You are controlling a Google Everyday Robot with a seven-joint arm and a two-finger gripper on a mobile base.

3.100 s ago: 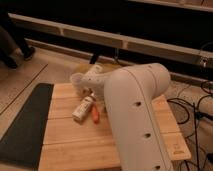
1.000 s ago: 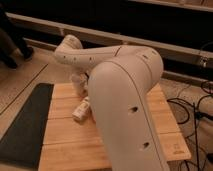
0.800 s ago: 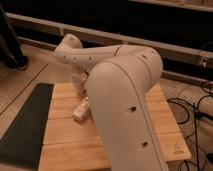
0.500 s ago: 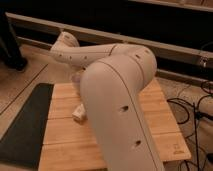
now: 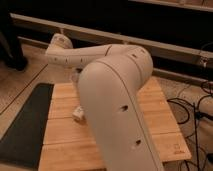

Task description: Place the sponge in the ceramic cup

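My white arm [image 5: 117, 100] fills the middle of the camera view, and its forearm [image 5: 75, 52] reaches left above the far left part of the wooden table [image 5: 155, 112]. The gripper is hidden behind the arm, somewhere over that far left part. The sponge is out of sight. The ceramic cup is hidden too. A dim grey shape [image 5: 75, 77] shows under the forearm, and I cannot tell what it is.
The end of a white bottle [image 5: 78, 114] pokes out from behind the arm on the table's left side. A black mat [image 5: 25, 125] lies on the floor to the left. Cables [image 5: 197, 107] trail on the right. A person's dark leg [image 5: 10, 35] stands at the upper left.
The arm has swung up and left and now covers more of the table. The cup and the orange object seen beside the bottle three seconds ago are now covered.
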